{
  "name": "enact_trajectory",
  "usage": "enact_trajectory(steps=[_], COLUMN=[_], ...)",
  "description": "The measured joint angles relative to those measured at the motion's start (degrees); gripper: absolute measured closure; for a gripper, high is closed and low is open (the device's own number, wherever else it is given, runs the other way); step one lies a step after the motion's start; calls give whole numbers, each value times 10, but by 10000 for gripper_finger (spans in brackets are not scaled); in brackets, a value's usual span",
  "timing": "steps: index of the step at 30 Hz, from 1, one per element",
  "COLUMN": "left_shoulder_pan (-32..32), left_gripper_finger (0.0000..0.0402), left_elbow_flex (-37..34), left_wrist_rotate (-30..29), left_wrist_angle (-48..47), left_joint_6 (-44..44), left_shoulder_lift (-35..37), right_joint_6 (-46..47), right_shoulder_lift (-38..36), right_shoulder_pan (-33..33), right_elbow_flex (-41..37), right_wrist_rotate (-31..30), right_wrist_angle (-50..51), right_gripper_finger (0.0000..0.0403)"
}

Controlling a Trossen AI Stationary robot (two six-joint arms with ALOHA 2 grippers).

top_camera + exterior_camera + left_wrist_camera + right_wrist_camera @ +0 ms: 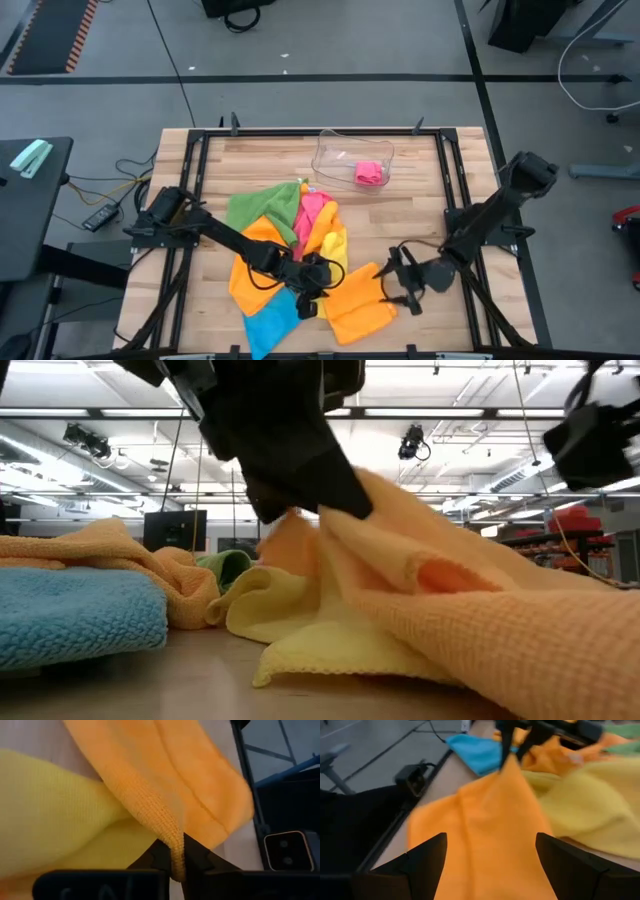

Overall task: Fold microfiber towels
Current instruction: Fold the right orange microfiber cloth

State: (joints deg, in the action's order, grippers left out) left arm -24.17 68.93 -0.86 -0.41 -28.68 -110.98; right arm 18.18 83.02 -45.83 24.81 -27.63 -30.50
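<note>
Pinching the orange towel [362, 300]: left gripper [322, 279] is clamped on a raised fold at that towel's far-left corner; the left wrist view shows the fingers [161, 857] closed tight on the ridge of cloth [172, 835]. That edge is lifted off the wooden table [420, 215]; the rest of the towel lies flat.

Landmark is the orange towel:
- right gripper [400, 281] sits just beside its right edge, jaws spread wide, holding nothing; the right wrist view shows both fingers [425, 857] apart over the cloth [485, 835].
- yellow towel [335, 245] touches it on the far-left side, partly tucked under.
- blue towel [270, 322] lies just left of it, at the table's near edge.
- second orange towel [255, 270], green towel [262, 208] and pink towel [312, 212] are piled further left and back, overlapping each other.
- clear plastic tray [352, 155] sits well beyond it near the far edge, a folded pink towel [370, 173] inside.
</note>
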Motion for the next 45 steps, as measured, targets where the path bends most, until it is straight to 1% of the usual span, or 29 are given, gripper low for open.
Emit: enact_trajectory(steps=[5,9,13,19,24,27,29,32,37,40,45], left_shoulder_pan=[-1,-2,-7,-26,-42,-50,-53,-53,-40,-29,-16], left_gripper_finger=[365,373,381,369,364,362,356,336,285,251,198], left_elbow_flex=[-1,-1,-1,-1,-1,-1,-1,-1,-1,-1,-1], left_wrist_rotate=[0,0,0,0,0,-1,-13,-19,-11,9,11], left_wrist_angle=[-3,-3,-3,-4,-8,-7,-3,-2,26,44,45], left_joint_6=[-34,-37,-37,-39,-67,-67,-63,-44,-8,-24,-52], left_shoulder_lift=[0,0,0,0,0,0,0,0,0,1,1], right_joint_6=[-4,-18,-32,13,65,72,74,73,73,74,73], right_shoulder_lift=[86,157,205,253,288,288,283,283,267,239,218], right_shoulder_pan=[-28,-28,-24,-11,-10,-7,-7,-7,0,1,1], right_elbow_flex=[52,113,161,183,188,191,191,191,190,190,190], right_wrist_rotate=[-35,-36,-36,-21,-10,-6,-2,4,23,26,49], right_wrist_angle=[-13,0,28,32,34,40,41,44,57,80,112], right_gripper_finger=[89,89,89,89,89,89,89,89,89,89,89])
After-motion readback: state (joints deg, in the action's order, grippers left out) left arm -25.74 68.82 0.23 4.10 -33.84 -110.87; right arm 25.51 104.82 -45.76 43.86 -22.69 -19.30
